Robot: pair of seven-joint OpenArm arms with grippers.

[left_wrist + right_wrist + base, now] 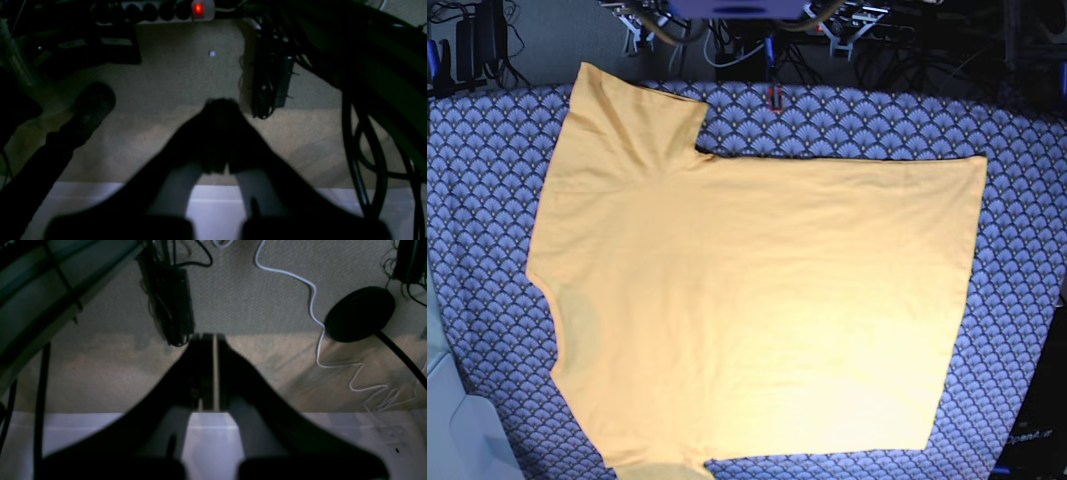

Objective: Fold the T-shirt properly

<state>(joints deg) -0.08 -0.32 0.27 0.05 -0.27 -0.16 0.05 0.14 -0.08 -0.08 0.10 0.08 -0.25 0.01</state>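
Observation:
The yellow-orange T-shirt (757, 300) lies spread flat on the blue-grey scallop-patterned cloth (1017, 300) in the base view. Its collar side is at the left and its hem at the right. One sleeve (632, 110) points to the upper left; the other is cut off at the bottom edge. Neither gripper shows over the shirt. In the left wrist view my left gripper (220, 103) is shut and empty, hanging over carpet floor. In the right wrist view my right gripper (210, 338) is shut and empty, also over the floor. The shirt is out of both wrist views.
The arm mounts and cables (737, 15) sit at the table's far edge. The wrist views show a white ledge (213, 213), a power strip with a red light (198, 8), dark cables (363, 150), a white cord (313, 306) and a round black base (360, 313).

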